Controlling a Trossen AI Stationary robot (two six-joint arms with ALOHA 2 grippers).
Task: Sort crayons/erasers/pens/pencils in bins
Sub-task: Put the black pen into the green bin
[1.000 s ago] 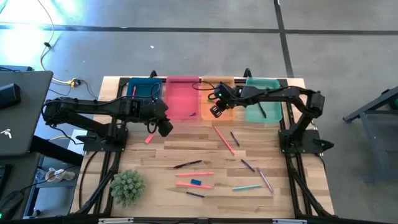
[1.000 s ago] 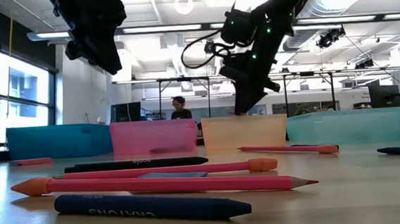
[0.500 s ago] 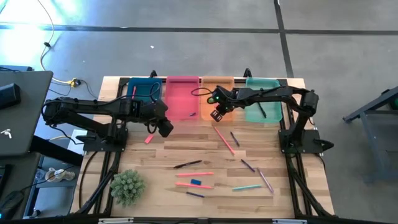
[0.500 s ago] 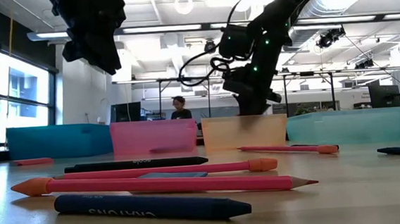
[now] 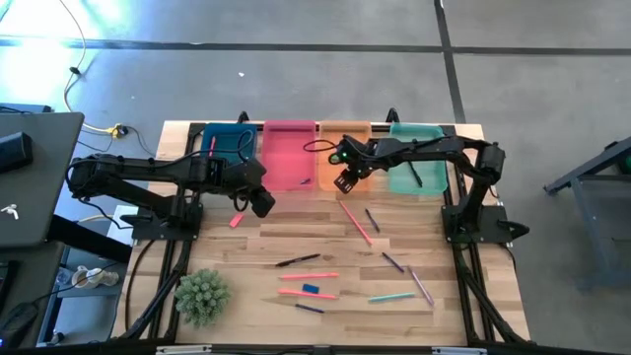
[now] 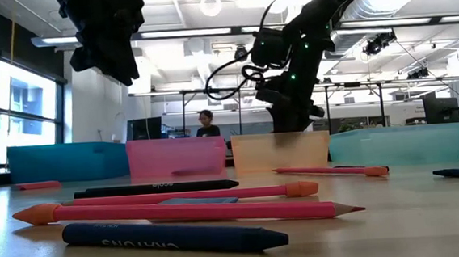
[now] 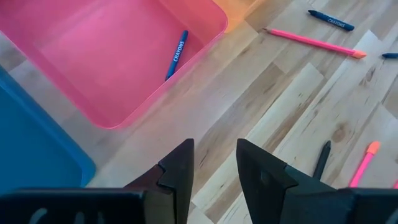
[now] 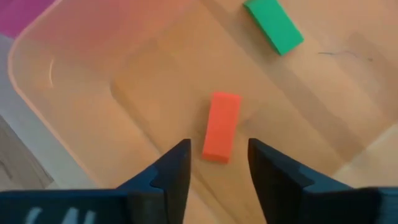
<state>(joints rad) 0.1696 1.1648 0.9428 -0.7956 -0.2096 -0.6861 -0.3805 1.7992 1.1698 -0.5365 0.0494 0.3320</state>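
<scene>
Four bins stand in a row along the table's far edge: blue [image 5: 232, 143], pink [image 5: 289, 153], orange [image 5: 340, 133] and teal [image 5: 419, 148]. My right gripper [image 8: 214, 163] hangs open just above the orange bin's floor [image 8: 124, 68]. A red-orange eraser [image 8: 222, 126] lies flat there, just ahead of the fingertips, and a green eraser [image 8: 273, 25] lies farther in. My left gripper [image 7: 214, 168] is open and holds nothing. It stands above bare wood, near the pink bin's front wall [image 7: 155, 93]. A blue crayon [image 7: 176, 55] lies in that bin.
Pink pencils [image 5: 355, 222] [image 5: 308, 276], a black pen [image 5: 298, 260], crayons [image 5: 392, 261], a blue eraser [image 5: 311, 289] and a teal stick [image 5: 391, 296] lie scattered over the near half. A short pink piece [image 5: 236, 220] lies at the left. A small green plant [image 5: 202, 296] stands near left.
My right gripper has come down over the orange bin until its fingers reach the bin's rim, and has tipped more upright. My left gripper has kept still.
</scene>
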